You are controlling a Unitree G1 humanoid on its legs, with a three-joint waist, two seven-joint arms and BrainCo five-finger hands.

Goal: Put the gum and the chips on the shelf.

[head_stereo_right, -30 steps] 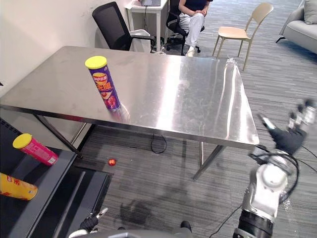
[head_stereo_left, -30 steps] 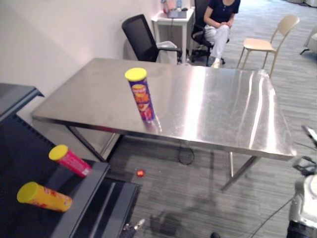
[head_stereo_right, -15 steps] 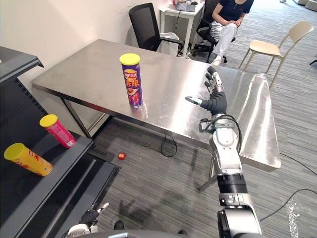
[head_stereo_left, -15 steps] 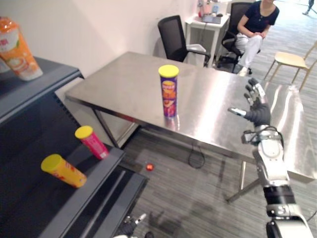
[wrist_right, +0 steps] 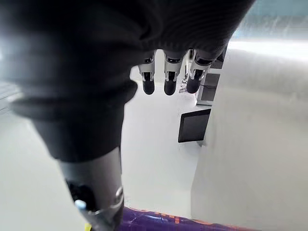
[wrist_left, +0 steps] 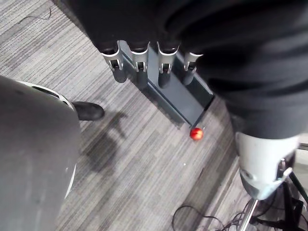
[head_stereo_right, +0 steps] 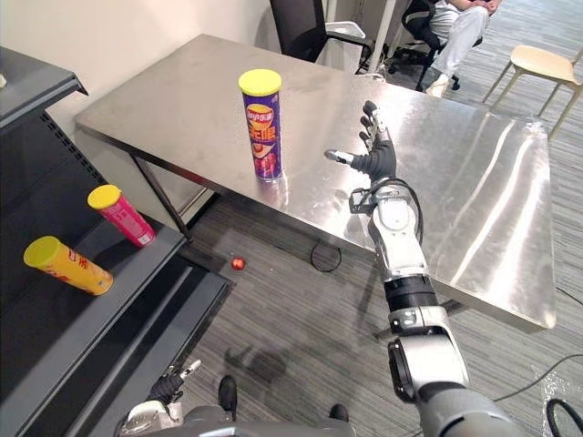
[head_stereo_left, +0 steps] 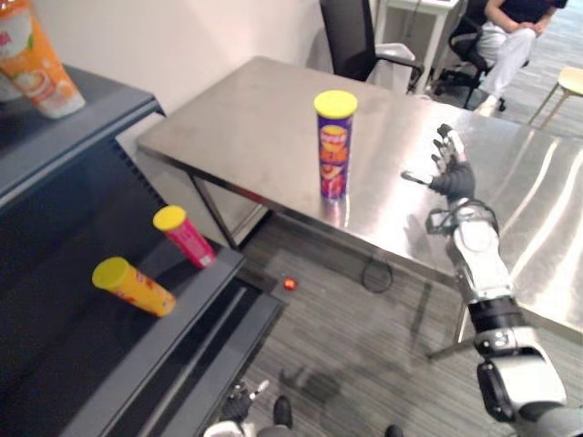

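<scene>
A purple chips can (head_stereo_left: pixel 333 146) with a yellow lid stands upright near the front edge of the steel table (head_stereo_left: pixel 246 118). My right hand (head_stereo_left: pixel 448 173) hovers over the table to the can's right, apart from it, open with straight fingers (wrist_right: pixel 166 77). The can's purple side (wrist_right: pixel 159 222) lies just past the thumb in the right wrist view. On the dark shelf (head_stereo_left: pixel 150 357) at the left stand a pink can (head_stereo_left: pixel 185 237) and a yellow can (head_stereo_left: pixel 134 287). My left hand (wrist_left: pixel 139 55) hangs open low over the floor.
A small red object (head_stereo_left: pixel 290 283) lies on the carpet under the table's front edge. An orange pouch (head_stereo_left: pixel 32 64) stands on the top shelf. Behind the table are a black office chair (head_stereo_left: pixel 360 36), a seated person (head_stereo_left: pixel 510 27) and a beige chair (head_stereo_right: pixel 537 64).
The camera has shifted toward the shelf. My right hand moved sideways from the right to above the table and has come closer to the chips can.
</scene>
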